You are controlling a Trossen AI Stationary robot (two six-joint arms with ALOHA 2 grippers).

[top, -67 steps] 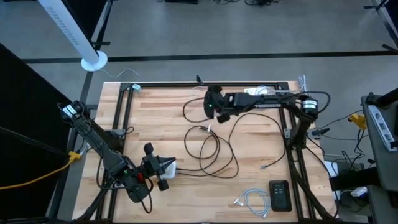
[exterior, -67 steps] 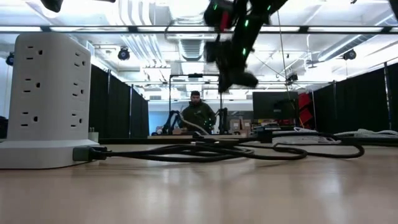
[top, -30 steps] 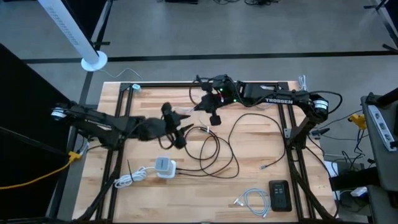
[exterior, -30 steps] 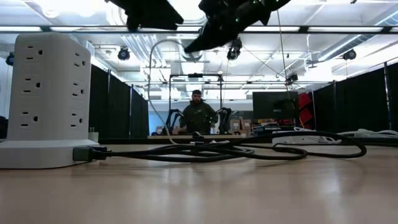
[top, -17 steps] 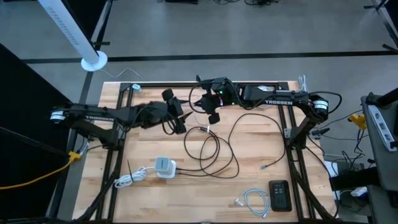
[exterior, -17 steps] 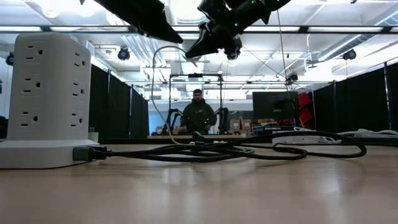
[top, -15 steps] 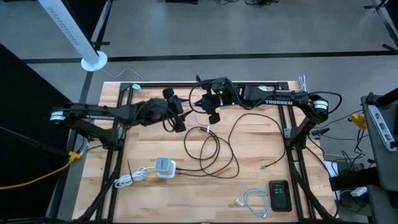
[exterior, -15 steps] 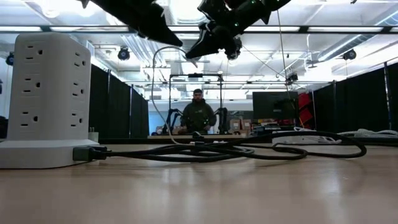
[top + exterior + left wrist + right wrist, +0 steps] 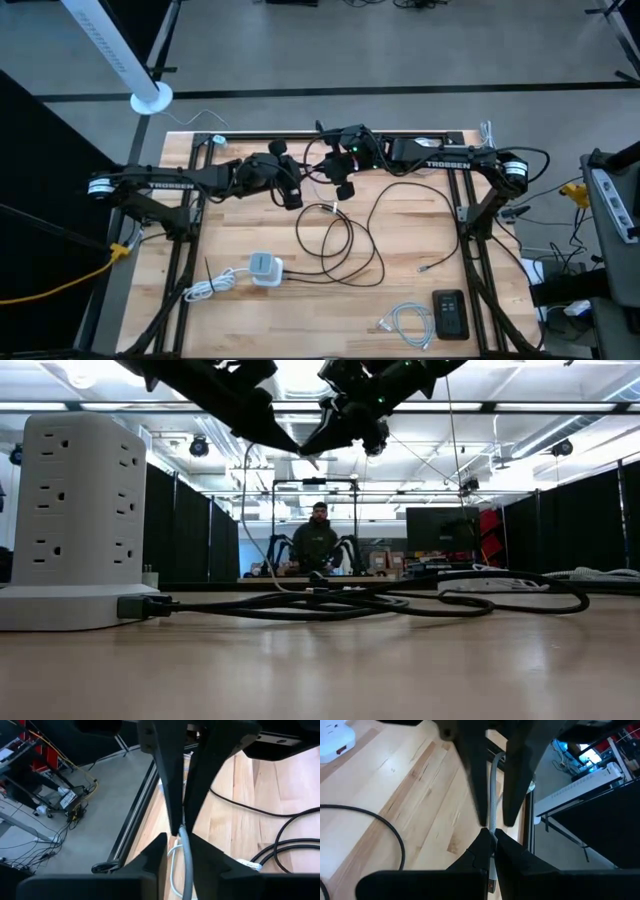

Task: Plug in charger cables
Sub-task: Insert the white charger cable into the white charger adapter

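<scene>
Both arms are black and thin. The right arm (image 9: pixel 440 158) has white letters on it. A small green light (image 9: pixel 350 152) glows near its gripper.

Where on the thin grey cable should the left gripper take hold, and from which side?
The straight stretch of thin grey cable just beyond where the right gripper pinches it. Come head-on, facing that gripper: the open left gripper straddles this run, so closing should catch it.

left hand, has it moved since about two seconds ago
Yes. The left hand has travelled from beside the white adapter at the near edge up toward the table's far side, close to the right hand.
</scene>
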